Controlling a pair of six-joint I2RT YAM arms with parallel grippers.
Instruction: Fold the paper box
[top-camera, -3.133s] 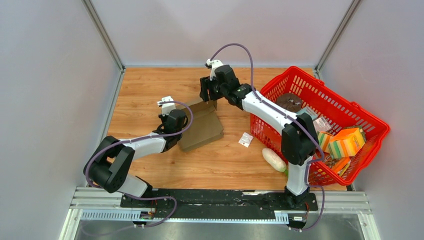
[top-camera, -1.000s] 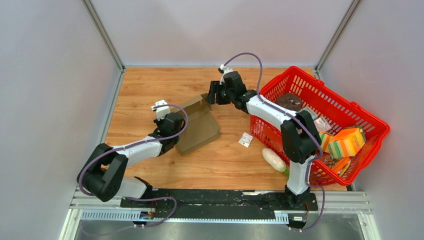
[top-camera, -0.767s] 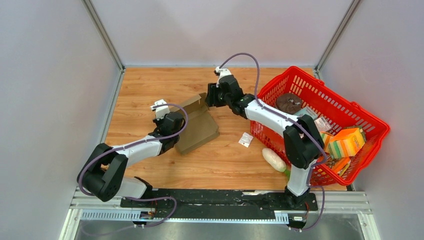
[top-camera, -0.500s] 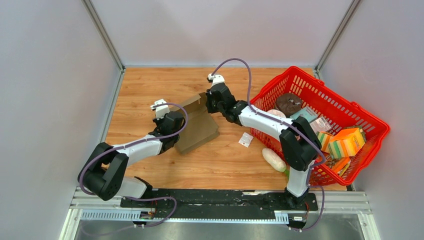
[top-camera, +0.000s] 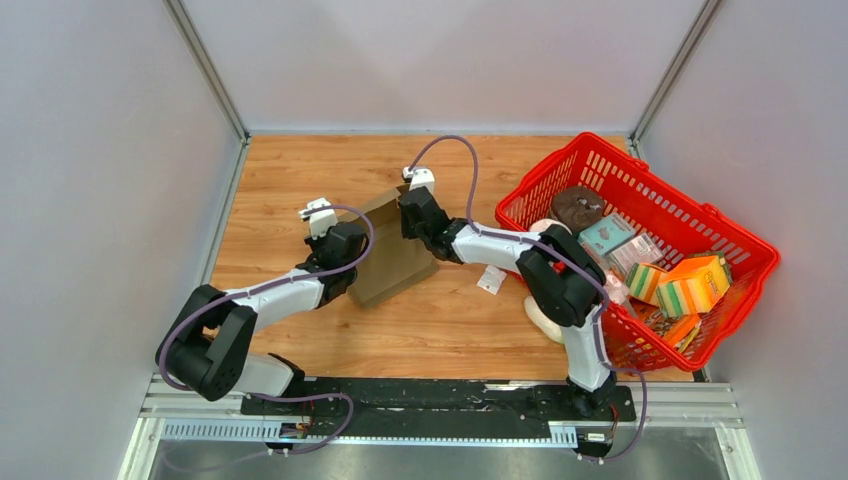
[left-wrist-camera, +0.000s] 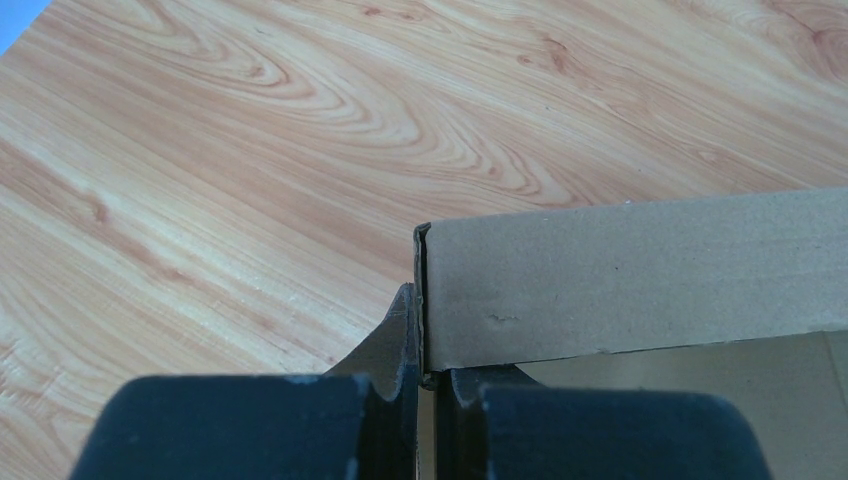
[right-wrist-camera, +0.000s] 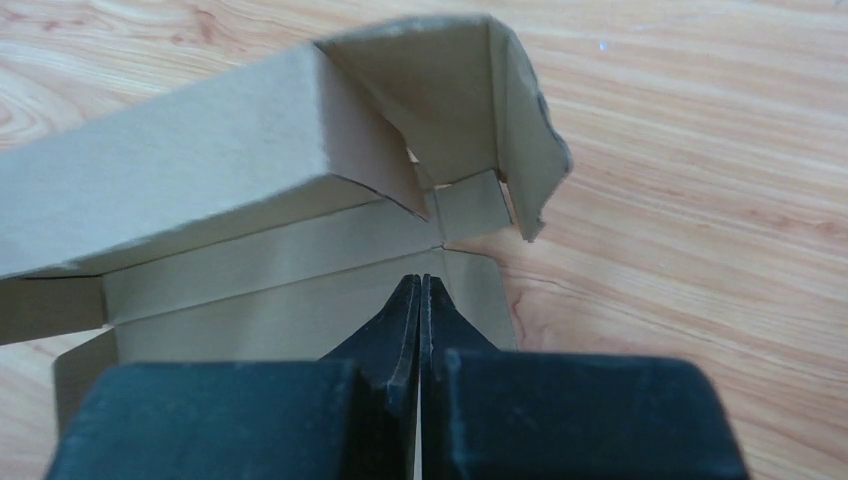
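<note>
The paper box (top-camera: 398, 262) is a brown cardboard sheet lying left of centre on the wooden table, with one long wall raised along its far edge. My left gripper (top-camera: 358, 232) is shut on the left end of that raised wall; the cardboard (left-wrist-camera: 640, 275) sits pinched between the fingertips (left-wrist-camera: 405, 330). My right gripper (top-camera: 408, 222) is shut with nothing between its jaws. Its tips (right-wrist-camera: 420, 285) rest low over the box's flat inner panel (right-wrist-camera: 260, 320), just short of the curled corner flap (right-wrist-camera: 520, 150) at the wall's right end.
A red plastic basket (top-camera: 770, 258) full of packaged goods stands at the right, with the right arm's elbow close against its near-left side. A small white packet (top-camera: 491, 280) lies on the wood between box and basket. Grey walls enclose the table.
My right gripper has shut and moved almost straight down onto the box's far right corner. The left gripper has kept its hold on the wall.
</note>
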